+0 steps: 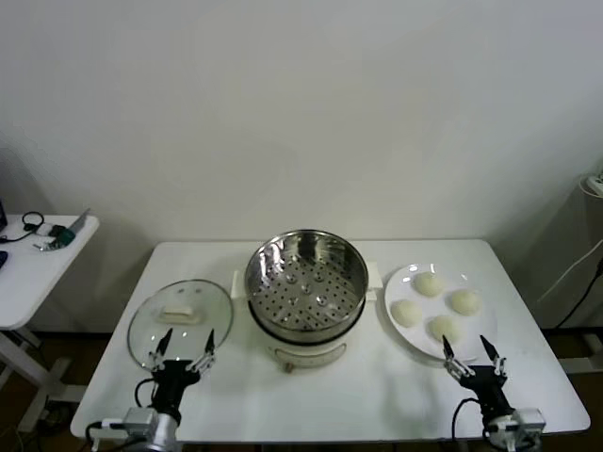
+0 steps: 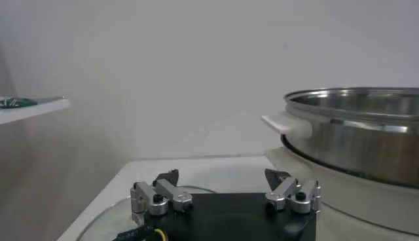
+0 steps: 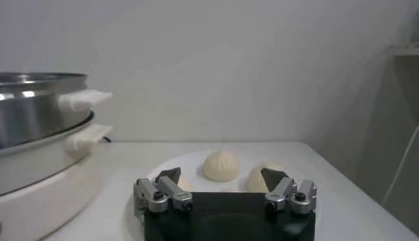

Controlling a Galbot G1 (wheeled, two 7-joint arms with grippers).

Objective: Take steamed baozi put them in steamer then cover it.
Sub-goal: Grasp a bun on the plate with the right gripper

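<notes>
Both arms sit low at the robot's near edge, wrists level. The left gripper [image 1: 186,347] and right gripper [image 1: 473,352] point forward, jaws spread wide, holding nothing.

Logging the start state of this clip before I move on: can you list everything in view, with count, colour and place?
steamed baozi: four, cream-white, on the white plate, to the steamer's right.
plate: one, white, right part of the table.
steamer: one, shiny steel with a perforated tray, on a white base with side handles, table centre, uncovered and holding no baozi.
glass lid: one, clear with a pale knob, flat on the table to the steamer's left.
table: one, white, in front of a white wall.
side table: one, white, far left, with small items and cables on it.
left pincer: one, black, open, at the near edge by the lid, holding nothing.
right pincer: one, black, open, near edge by the plate, holding nothing.
</notes>
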